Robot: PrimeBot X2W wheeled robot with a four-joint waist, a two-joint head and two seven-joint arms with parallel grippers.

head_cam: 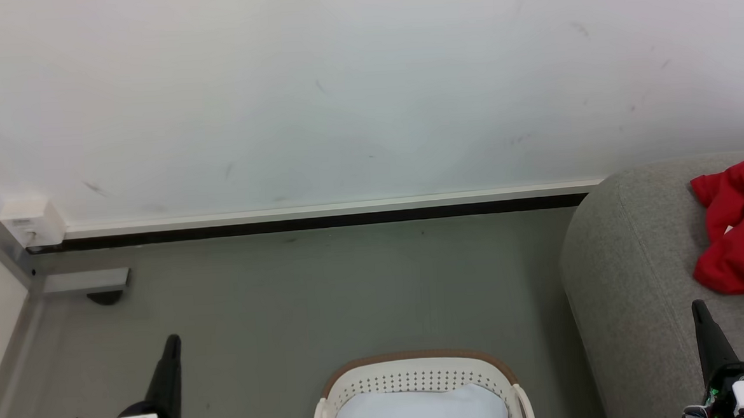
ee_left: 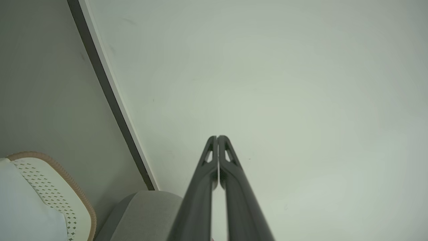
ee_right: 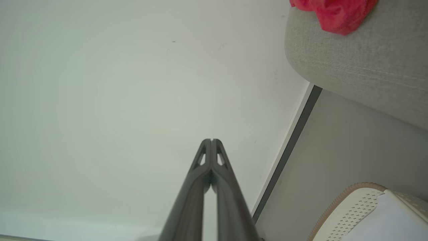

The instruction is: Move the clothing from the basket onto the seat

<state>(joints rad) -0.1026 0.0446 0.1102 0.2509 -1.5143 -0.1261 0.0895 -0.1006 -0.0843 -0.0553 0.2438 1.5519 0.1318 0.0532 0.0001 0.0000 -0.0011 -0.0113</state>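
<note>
The red clothing (head_cam: 741,228) lies crumpled on the grey seat (head_cam: 631,284) at the right; its edge also hangs over the seat (ee_right: 361,63) as clothing (ee_right: 334,13) in the right wrist view. The white basket (head_cam: 419,375) with a tan rim stands on the floor at bottom centre, holding a plain pale cloth (head_cam: 421,413). My left gripper (head_cam: 172,340) is shut and empty, left of the basket. At the lower right, my right gripper (head_cam: 697,306) is shut and empty over the seat's front. In the wrist views both the left gripper (ee_left: 217,137) and right gripper (ee_right: 211,140) point at the white wall.
A white wall (head_cam: 340,89) with a dark baseboard (head_cam: 322,223) runs behind the grey floor (head_cam: 325,294). A white box (head_cam: 32,220) and a grey metal post foot (head_cam: 86,284) sit in the left corner. The basket (ee_left: 67,190) and seat corner (ee_left: 143,214) show low in the left wrist view.
</note>
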